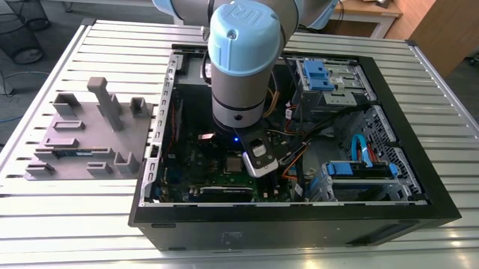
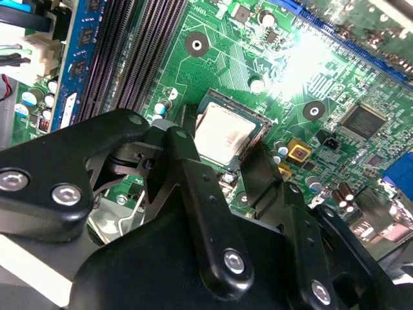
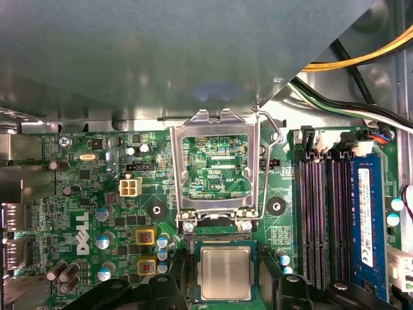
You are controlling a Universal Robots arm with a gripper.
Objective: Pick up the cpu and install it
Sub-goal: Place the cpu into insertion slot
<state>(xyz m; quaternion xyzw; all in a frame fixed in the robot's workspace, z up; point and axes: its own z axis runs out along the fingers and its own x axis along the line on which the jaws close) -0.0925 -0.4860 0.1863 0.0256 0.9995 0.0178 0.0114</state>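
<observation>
The arm hung inside the open computer case (image 1: pixel 419 213), its gripper (image 2: pixel 222 148) low over the motherboard (image 3: pixel 84 187). In the first wrist view the cpu (image 3: pixel 224 272) lay in its socket, silver top up and square to the socket walls. The fingers (image 2: pixel 263 174) stood one on each side of it, spread a little wider than the chip, with a sliver of socket showing between each and the chip's edge. They gripped nothing that could be seen.

The step in hand looked like seating the chip. Doing it well would mean the chip lying flat with no corner riding up, and the fingers kept off its edges so that nothing dragged it askew.

The metal socket frame (image 3: pixel 216 165) stood hinged open just beyond the socket, its wire lever (image 3: pixel 266 168) raised beside it. Both sat close to the fingers and were the likeliest things to snag. Black memory slots (image 3: pixel 319 213) and a blue memory module (image 3: pixel 364 213) ran alongside, and small capacitors (image 3: pixel 162 248) crowded the socket's other side. A grey tray (image 1: pixel 82 140) sat on the slatted table (image 1: pixel 67 207), at the exterior view's left.
</observation>
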